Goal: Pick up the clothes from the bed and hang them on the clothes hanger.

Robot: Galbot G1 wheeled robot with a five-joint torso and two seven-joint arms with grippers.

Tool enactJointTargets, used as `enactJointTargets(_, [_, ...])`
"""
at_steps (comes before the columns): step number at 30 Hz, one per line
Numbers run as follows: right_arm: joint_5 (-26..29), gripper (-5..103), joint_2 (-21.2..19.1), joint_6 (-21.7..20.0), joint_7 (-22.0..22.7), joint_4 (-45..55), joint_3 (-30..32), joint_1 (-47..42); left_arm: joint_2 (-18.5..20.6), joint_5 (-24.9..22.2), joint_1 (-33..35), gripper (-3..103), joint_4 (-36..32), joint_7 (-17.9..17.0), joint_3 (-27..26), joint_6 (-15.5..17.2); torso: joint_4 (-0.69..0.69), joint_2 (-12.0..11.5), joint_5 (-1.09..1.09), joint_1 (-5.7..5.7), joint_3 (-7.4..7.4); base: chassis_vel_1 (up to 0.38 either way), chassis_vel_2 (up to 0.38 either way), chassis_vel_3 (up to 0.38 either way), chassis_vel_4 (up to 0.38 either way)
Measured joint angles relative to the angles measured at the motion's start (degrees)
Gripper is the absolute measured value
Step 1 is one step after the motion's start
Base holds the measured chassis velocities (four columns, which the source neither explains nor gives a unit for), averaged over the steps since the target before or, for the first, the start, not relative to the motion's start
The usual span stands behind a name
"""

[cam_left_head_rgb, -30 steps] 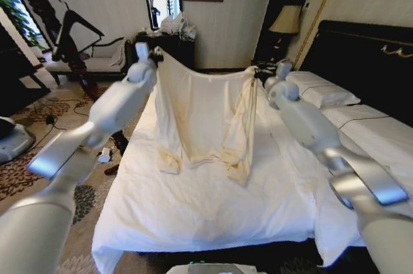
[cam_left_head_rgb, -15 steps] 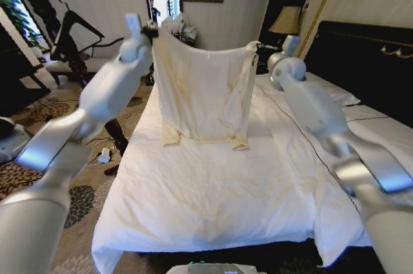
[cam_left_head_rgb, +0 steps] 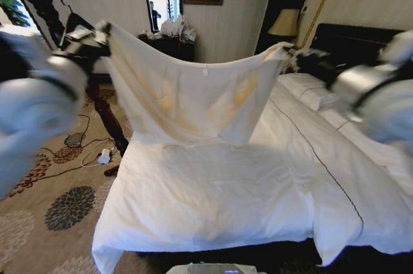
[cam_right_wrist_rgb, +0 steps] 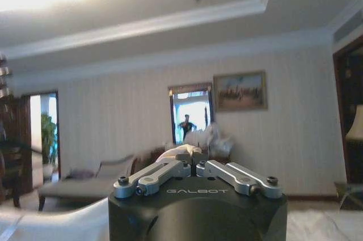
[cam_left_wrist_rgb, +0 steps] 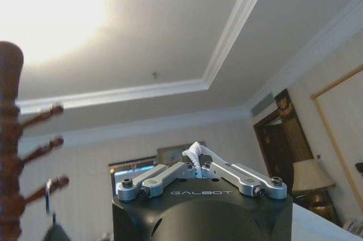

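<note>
Fabric is pinched in both your grippers: left gripper (cam_left_head_rgb: 102, 29) and right gripper (cam_left_head_rgb: 292, 50) each clench a corner of the cream garment (cam_left_head_rgb: 187, 97), stretched above the bed (cam_left_head_rgb: 213, 190).

Bright ceiling glare (both wrist views), motion-blurred arms, soft shadow under clothes (cam_left_head_rgb: 193, 97)

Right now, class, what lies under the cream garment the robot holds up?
Under the clothes, stretched between the left gripper and right gripper, lies the bed with its white duvet. The strip of bed directly behind the hanging cloth is covered from sight.
</note>
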Motion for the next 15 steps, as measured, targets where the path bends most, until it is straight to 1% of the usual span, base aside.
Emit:
enactJointTargets(1, [2.11,0,-0.81,-0.46,1.34,0.21,1.9,0.77,1.16,-2.3,0.91,0,-0.49,-0.04,-2.94,0.16,-0.01,0.0,-0.03,0.01,0.01,0.0,0.0,0.0,0.0])
enactJointTargets(2, [4.24,0,-1.69,-1.43,2.85,0.45,4.05,1.36,2.48,-4.85,1.07,0,-0.62,-0.17,-6.1,0.42,-0.04,-0.01,-0.04,0.03,0.01,0.0,0.0,0.0,0.0])
enactJointTargets(3, [4.24,0,-1.69,-1.43,2.85,0.45,4.05,1.36,2.48,-4.85,1.07,0,-0.62,-0.17,-6.1,0.42,-0.04,-0.01,-0.04,0.03,0.01,0.0,0.0,0.0,0.0])
enactJointTargets(4, [5.72,0,-2.31,-2.39,4.25,0.68,5.59,1.6,3.07,-6.05,0.87,0,-0.6,-0.25,-7.55,0.58,-0.08,-0.01,-0.02,0.04,0.01,0.0,0.0,0.0,0.0])
enactJointTargets(6, [7.44,0,-2.86,-3.67,6.44,0.97,7.78,1.38,3.42,-7.93,0.03,0,-0.29,-0.91,-8.85,1.27,-0.08,-0.01,0.01,0.03,0.01,0.0,0.0,0.0,0.0])
enactJointTargets(7, [7.44,0,-2.86,-3.67,6.44,0.97,7.78,1.38,3.42,-7.93,0.03,0,-0.29,-0.91,-8.85,1.27,-0.08,-0.01,0.01,0.03,0.01,0.0,0.0,0.0,0.0])
enactJointTargets(8, [7.75,0,-2.71,-4.16,7.74,0.94,8.26,1.12,2.85,-8.15,-0.25,0,-0.11,-1.89,-8.06,2.28,-0.06,-0.01,0.02,0.03,0.01,0.0,0.0,0.0,0.0])
enactJointTargets(9, [7.65,0,-2.12,-4.42,8.42,0.84,8.08,0.83,1.77,-7.33,0.38,0,-0.16,-3.08,-6.69,3.26,-0.06,-0.01,0.02,0.02,0.01,0.0,0.0,0.0,0.0])
enactJointTargets(10, [7.65,0,-2.12,-4.42,8.42,0.84,8.08,0.83,1.77,-7.33,0.38,0,-0.16,-3.08,-6.69,3.26,-0.06,-0.01,0.02,0.02,0.01,0.0,0.0,0.0,0.0])
enactJointTargets(12, [5.87,0,-0.29,-4.66,9.08,1.08,6.59,-1.03,-1.58,-4.51,2.92,0,-1.02,-6.13,-2.94,5.49,-0.05,-0.03,-0.04,0.04,0.03,0.0,0.0,0.0,0.0])
enactJointTargets(13, [3.04,0,1.55,-4.65,9.11,1.66,5.4,-3.85,-5.06,-1.35,4.49,0,-1.6,-7.99,1.79,6.69,-0.03,-0.04,-0.04,0.06,0.04,0.0,0.0,0.0,0.0])
enactJointTargets(14, [3.04,0,1.55,-4.65,9.11,1.66,5.4,-3.85,-5.06,-1.35,4.49,0,-1.6,-7.99,1.79,6.69,-0.03,-0.04,-0.04,0.06,0.04,0.0,0.0,0.0,0.0])
enactJointTargets(15, [0.26,0,2.91,-4.53,8.19,1.79,4.71,-6.51,-7.19,0.78,4.85,0,-1.54,-8.73,5.17,6.94,-0.02,-0.05,-0.03,0.06,0.04,0.0,0.0,0.0,0.0])
